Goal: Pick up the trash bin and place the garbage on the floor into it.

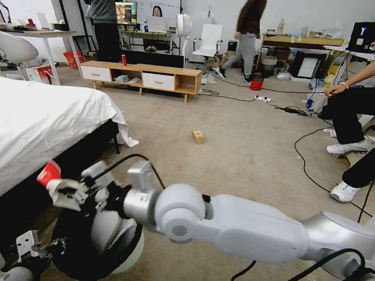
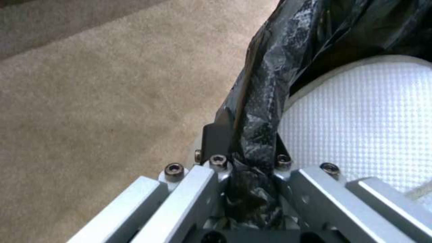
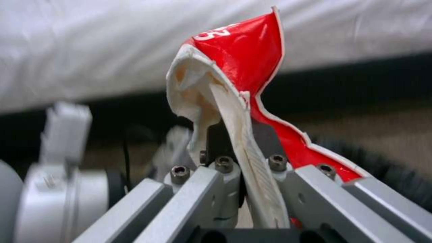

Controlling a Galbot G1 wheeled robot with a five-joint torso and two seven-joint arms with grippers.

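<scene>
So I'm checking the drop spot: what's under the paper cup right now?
The right gripper holds the crumpled paper cup just above and beyond the trash bin, gripped by the left gripper. The bin's inside is largely in view.

Crumpled red-white paper cup [image 3: 234,84] pinched in the right gripper [image 3: 245,148], above the black-lined white trash bin [image 1: 122,245] clamped by the left gripper [image 2: 247,152]

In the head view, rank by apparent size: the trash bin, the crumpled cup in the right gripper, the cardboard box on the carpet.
1. trash bin, held by the left gripper.
2. crumpled cup, in the right gripper.
3. cardboard box, though it lies farther off, so its true size against the cup is unsure.
</scene>
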